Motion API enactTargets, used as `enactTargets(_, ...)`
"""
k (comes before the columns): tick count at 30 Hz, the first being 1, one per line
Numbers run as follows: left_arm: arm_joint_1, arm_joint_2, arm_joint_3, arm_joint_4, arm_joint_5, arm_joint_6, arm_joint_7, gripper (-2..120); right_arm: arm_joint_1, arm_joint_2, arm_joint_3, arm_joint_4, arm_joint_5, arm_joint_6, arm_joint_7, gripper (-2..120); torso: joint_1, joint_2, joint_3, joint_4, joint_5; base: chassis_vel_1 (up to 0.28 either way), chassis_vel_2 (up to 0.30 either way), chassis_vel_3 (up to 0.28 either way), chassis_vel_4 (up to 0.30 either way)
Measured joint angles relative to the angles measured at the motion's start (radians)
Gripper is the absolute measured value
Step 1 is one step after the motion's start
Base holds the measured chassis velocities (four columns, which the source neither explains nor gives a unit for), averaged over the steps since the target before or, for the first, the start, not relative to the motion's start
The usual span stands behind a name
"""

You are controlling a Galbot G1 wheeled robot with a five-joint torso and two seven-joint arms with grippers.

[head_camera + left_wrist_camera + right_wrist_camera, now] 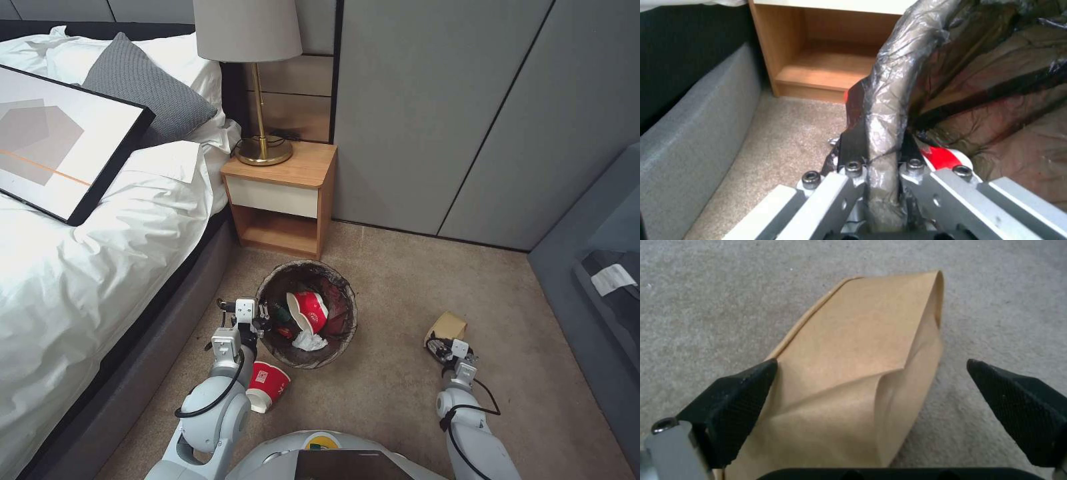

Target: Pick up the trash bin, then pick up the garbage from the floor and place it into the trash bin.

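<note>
The trash bin point(337, 290), round with a dark liner over its rim, stands in front of the nightstand. It holds a red-and-white cup point(308, 310), a white tissue point(310, 342) and other litter. My left gripper point(261, 319) is shut on the bin's rim point(889, 100) on the bed side, with the liner pinched between its fingers point(853, 143). Another red-and-white cup point(267, 385) lies on the carpet by my left arm. To the right lies a brown cardboard piece point(448, 327). My right gripper point(871, 364) is open, its fingers either side of that brown piece point(862, 340).
The bed point(67, 280) with its grey base runs along the left. The wooden nightstand point(283, 200) with a lamp point(260, 143) stands behind the bin. Grey wall panels point(433, 120) close the back, and a dark cabinet point(600, 280) stands at the right. Bare carpet point(393, 380) lies between my arms.
</note>
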Motion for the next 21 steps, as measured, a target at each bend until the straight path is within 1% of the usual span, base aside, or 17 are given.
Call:
enactTargets(3,0.000,0.001,-0.001,0.000,0.000,0.000,0.000,0,0.012,0.000,-0.002,-0.014,0.000,0.000,-0.002,97,0.000,0.000,0.000,0.0000,-0.0001,0.000,0.000,0.000,0.000)
enactTargets(6,0.000,0.001,-0.002,0.000,0.000,0.000,0.000,0,0.022,0.003,-0.007,-0.032,0.000,0.001,-0.004,84,0.000,0.000,0.000,0.0001,-0.0001,0.000,0.000,0.000,0.000)
enactTargets(7,0.000,0.001,-0.002,0.000,0.000,0.000,0.000,0,0.022,0.003,-0.007,-0.032,0.000,0.001,-0.004,84,0.000,0.000,0.000,0.0001,-0.0001,0.000,0.000,0.000,0.000)
enactTargets(9,0.000,0.001,-0.002,0.000,-0.001,0.000,0.000,0,0.023,0.006,-0.010,-0.044,-0.002,0.008,-0.009,72,0.000,0.000,0.000,0.0000,-0.0001,0.000,0.000,0.000,0.000)
enactTargets(10,0.000,0.001,-0.002,0.000,-0.001,0.000,0.000,0,0.023,0.006,-0.010,-0.044,-0.002,0.008,-0.009,72,0.000,0.000,0.000,0.0000,-0.0001,0.000,0.000,0.000,0.000)
enactTargets(12,0.000,0.002,-0.002,0.001,-0.001,0.000,0.000,0,0.024,0.008,-0.011,-0.049,-0.006,0.014,-0.012,61,0.000,0.000,0.000,0.0001,-0.0002,0.000,0.000,0.000,0.000)
enactTargets(13,0.000,0.002,-0.002,0.001,-0.001,0.000,0.000,0,0.024,0.008,-0.011,-0.049,-0.006,0.014,-0.012,61,0.000,0.000,0.000,0.0001,-0.0002,0.000,0.000,0.000,0.000)
enactTargets(16,-0.002,0.003,-0.002,0.001,-0.002,0.000,0.000,0,0.024,0.009,-0.011,-0.049,-0.009,0.016,-0.014,47,0.000,0.000,0.000,0.0001,-0.0002,0.000,0.000,0.000,0.000)
enactTargets(17,-0.002,0.003,-0.002,0.001,-0.002,0.000,0.000,0,0.024,0.009,-0.011,-0.049,-0.009,0.016,-0.014,47,0.000,0.000,0.000,0.0001,-0.0002,0.000,0.000,0.000,0.000)
enactTargets(19,-0.003,0.003,-0.002,0.002,-0.003,0.000,0.000,0,0.023,0.008,-0.008,-0.048,-0.011,0.018,-0.014,36,0.000,0.000,0.000,-0.0001,-0.0002,0.000,0.000,0.000,0.000)
enactTargets(20,-0.003,0.003,-0.002,0.002,-0.003,0.000,0.000,0,0.023,0.008,-0.008,-0.048,-0.011,0.018,-0.014,36,0.000,0.000,0.000,-0.0001,-0.0002,0.000,0.000,0.000,0.000)
enactTargets(21,-0.004,0.003,-0.002,0.002,-0.003,0.000,0.000,0,0.022,0.007,-0.007,-0.048,-0.012,0.018,-0.014,32,0.000,0.000,0.000,-0.0002,-0.0003,0.000,0.000,0.000,0.000)
